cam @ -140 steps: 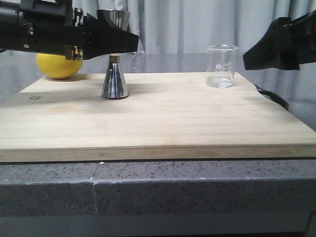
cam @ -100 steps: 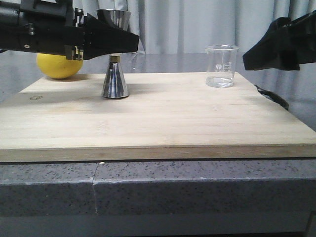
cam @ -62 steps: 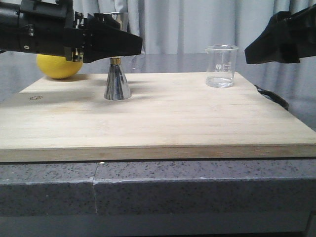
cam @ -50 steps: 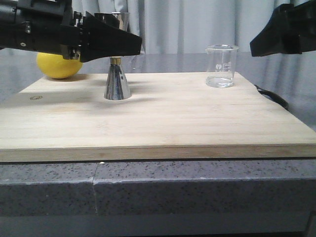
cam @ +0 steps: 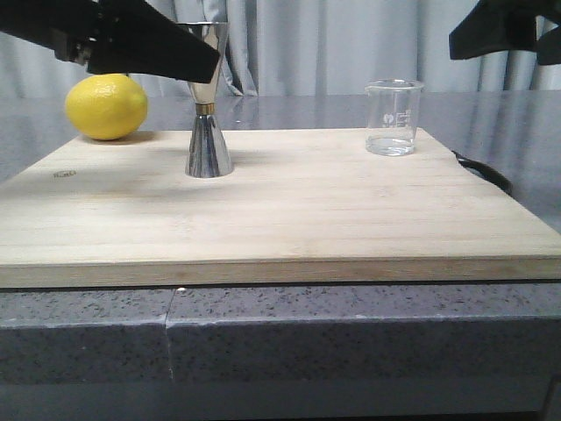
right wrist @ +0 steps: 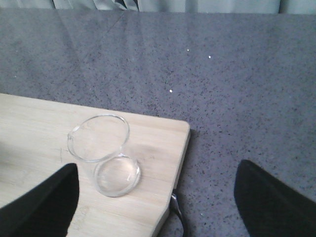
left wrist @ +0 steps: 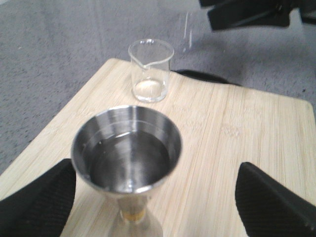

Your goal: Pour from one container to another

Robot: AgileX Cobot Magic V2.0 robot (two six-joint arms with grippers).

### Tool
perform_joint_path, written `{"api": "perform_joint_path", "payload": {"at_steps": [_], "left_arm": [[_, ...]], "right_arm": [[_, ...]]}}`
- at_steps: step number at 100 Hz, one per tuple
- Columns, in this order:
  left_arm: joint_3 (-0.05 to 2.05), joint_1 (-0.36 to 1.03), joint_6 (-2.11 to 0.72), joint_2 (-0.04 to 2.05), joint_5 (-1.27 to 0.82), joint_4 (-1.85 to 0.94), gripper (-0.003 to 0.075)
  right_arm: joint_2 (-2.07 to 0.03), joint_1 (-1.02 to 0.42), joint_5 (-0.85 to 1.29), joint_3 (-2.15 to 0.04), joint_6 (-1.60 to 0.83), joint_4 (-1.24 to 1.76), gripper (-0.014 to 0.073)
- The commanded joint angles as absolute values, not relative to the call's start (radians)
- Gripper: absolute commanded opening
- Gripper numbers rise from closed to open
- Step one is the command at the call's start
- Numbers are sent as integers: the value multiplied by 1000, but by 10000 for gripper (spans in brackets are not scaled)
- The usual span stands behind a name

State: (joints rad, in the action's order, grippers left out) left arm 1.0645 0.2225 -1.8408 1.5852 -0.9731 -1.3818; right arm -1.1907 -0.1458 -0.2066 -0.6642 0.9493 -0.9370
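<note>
The steel hourglass jigger [cam: 208,105] stands upright on the wooden board [cam: 289,210], left of centre; its upper cup [left wrist: 127,148] holds clear liquid. My left gripper [cam: 188,54] hovers open level with the jigger's upper cup, to its left. In the left wrist view the black fingers [left wrist: 37,202] stand wide on either side of the cup, clear of it. The clear glass beaker [cam: 394,117] stands upright at the board's back right corner and looks empty [right wrist: 101,148]. My right gripper [cam: 465,39] hangs open, high and to the beaker's right, holding nothing.
A yellow lemon [cam: 105,106] lies at the board's back left corner, behind the left gripper. A dark curved handle [cam: 482,171] sticks out past the board's right edge. The board rests on a grey speckled counter [cam: 351,333], with curtains behind.
Both grippers have risen. The left one lifted off the jigger's upper cup, after the jigger shifted slightly right. The right one climbed toward the top corner. The beaker has not moved.
</note>
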Motion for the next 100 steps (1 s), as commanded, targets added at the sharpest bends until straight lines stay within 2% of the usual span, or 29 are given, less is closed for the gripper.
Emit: {"api": "perform_joint_path", "payload": {"at_steps": [1,35,57,85,100], "left_arm": [[1090,231,-1738,1497,-961,-1340,610],[1090,231,-1201,1274,-808,-884,606],[1090,231,-720,1088,-748,-602,600],[1090,231,-214,924,-778,-290,600],[1078,231,-43,863,-785,-146,600]], "right_arm": [[-1132,-148,-242,-697,952,-934,577],[-986,-148,-122,-697,954,-934,577],[-865,-148,-12,-693,1011,-932,577],[-695,-148,35,-682,1013,-913,577],[-601,-148,43,-682,1013,-907,577]]}}
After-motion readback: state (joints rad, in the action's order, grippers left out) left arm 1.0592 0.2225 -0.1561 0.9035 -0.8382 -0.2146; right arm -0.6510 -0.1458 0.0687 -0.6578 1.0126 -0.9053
